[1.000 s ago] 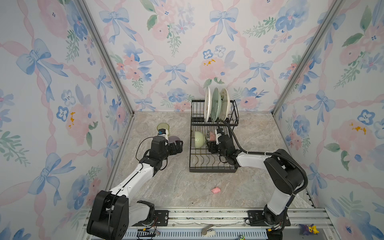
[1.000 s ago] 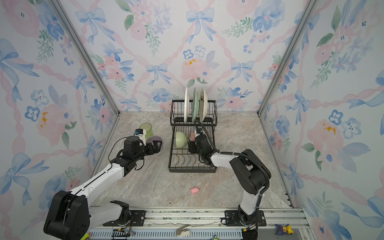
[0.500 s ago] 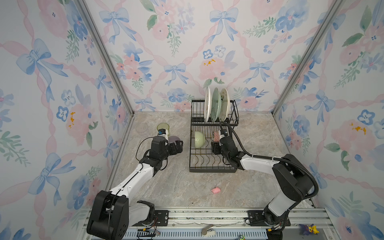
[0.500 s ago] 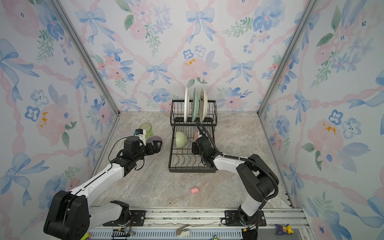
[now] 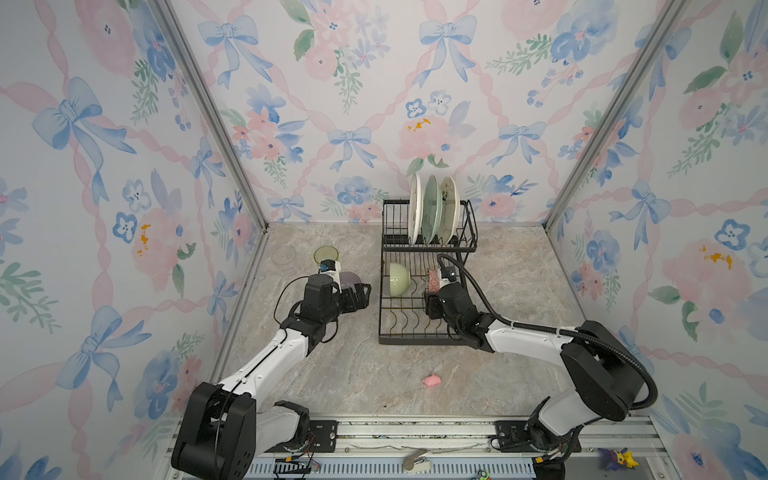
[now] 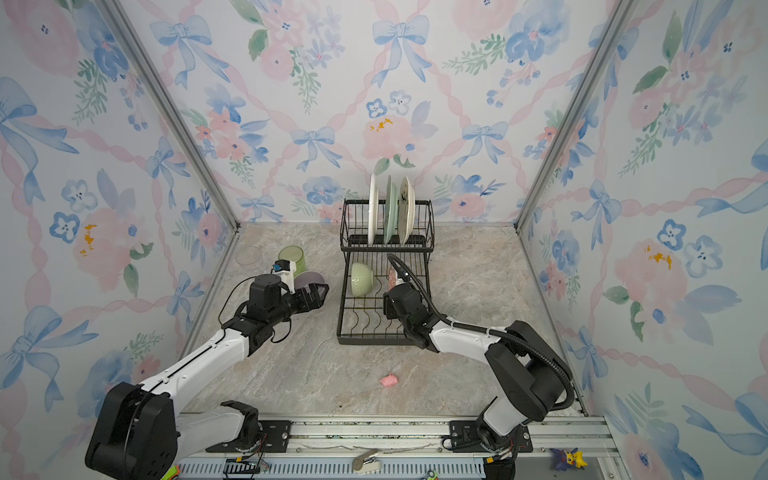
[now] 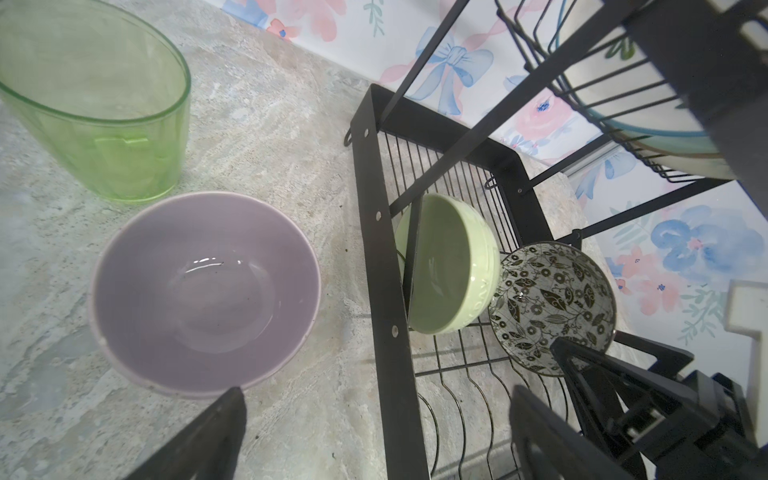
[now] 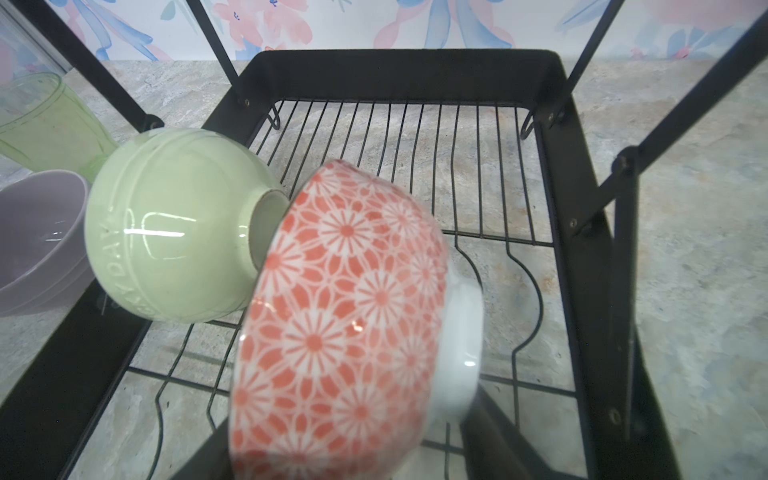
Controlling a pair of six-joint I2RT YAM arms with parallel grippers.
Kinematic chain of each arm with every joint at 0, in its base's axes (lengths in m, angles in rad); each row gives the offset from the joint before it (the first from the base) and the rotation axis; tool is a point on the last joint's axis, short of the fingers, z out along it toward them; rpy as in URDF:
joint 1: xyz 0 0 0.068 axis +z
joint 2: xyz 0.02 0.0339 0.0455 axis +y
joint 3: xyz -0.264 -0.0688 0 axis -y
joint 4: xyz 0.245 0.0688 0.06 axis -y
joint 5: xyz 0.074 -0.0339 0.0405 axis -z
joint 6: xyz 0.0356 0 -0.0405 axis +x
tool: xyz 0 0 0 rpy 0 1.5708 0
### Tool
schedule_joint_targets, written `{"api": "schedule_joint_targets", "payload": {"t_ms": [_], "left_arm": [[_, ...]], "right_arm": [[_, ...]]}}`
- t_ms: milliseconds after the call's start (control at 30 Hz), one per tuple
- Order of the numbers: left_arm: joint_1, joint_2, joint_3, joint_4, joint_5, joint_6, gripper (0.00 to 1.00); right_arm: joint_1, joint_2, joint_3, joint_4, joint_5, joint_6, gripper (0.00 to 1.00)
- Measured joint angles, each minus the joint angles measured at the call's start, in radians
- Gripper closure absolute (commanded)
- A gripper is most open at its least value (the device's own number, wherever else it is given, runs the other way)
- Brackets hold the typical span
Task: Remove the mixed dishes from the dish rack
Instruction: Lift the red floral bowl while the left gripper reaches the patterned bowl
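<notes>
While the right gripper (image 5: 433,296) clamps the pink-patterned bowl (image 8: 345,316) by its rim, tilted in the dish rack's (image 5: 415,338) lower tier just beside the pale green bowl (image 5: 400,279) | left gripper (image 5: 361,292) spread wide, empty, beside the lavender bowl (image 7: 203,291) on the counter (image 5: 519,270) toward its left edge | plates (image 5: 432,210) upright in the upper tier at the back edge

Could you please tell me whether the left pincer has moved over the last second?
No. The left pincer stands open where it was, just left of the lower-tier edge of the dish rack, near the lavender bowl.
</notes>
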Motion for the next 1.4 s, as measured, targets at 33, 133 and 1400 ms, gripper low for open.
{"api": "schedule_joint_targets", "payload": {"t_ms": [33, 133, 1400], "left_arm": [[-0.002, 0.002, 0.000, 0.005, 0.006, -0.001, 0.02], [-0.012, 0.018, 0.000, 0.012, 0.025, -0.011, 0.02], [-0.246, 0.248, 0.141, 0.066, 0.056, -0.078, 0.02]], "right_arm": [[0.005, -0.013, -0.013, 0.001, 0.004, 0.002, 0.56], [0.021, -0.053, -0.056, 0.003, 0.023, 0.016, 0.56], [0.073, -0.289, -0.124, 0.035, -0.108, 0.281, 0.59]]}}
